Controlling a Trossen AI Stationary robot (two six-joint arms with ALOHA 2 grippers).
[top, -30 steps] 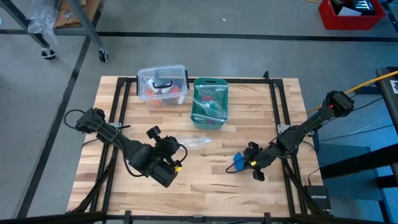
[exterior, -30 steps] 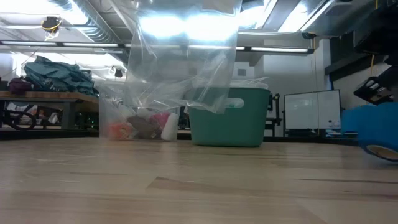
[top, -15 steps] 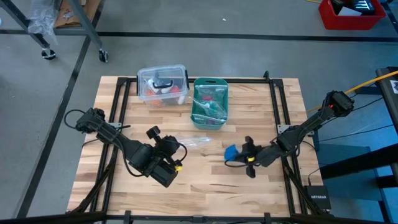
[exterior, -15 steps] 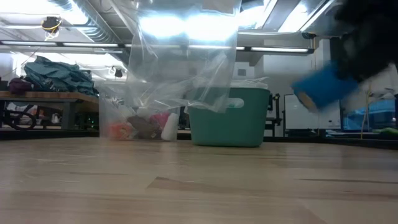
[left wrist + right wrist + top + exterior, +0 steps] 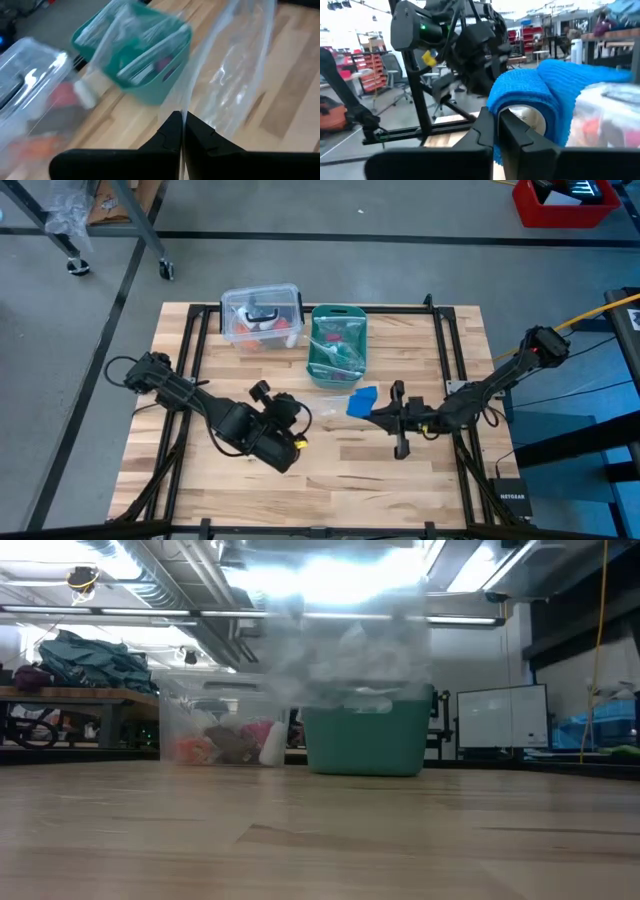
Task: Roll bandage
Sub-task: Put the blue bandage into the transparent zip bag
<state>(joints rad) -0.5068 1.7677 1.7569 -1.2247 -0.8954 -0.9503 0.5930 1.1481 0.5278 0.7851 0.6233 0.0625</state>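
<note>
Right gripper (image 5: 372, 409), jaws clenched on the bright blue soft fabric bandage roll (image 5: 362, 401) mid-bench, risks it unwinding; left gripper (image 5: 308, 416) jaws pinch a clear plastic bag (image 5: 235, 75).

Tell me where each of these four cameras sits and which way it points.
High view: overhead, looking straight down at the table; both arms show.
Low view: at tabletop height, looking level across at the green basket; no arm shows.
Left wrist view: on the left arm, past its shut left claw pinching a clear plastic bag.
Right wrist view: on the right arm, past its right claw shut on the blue bandage.
The high and left wrist views share the basket.
</note>
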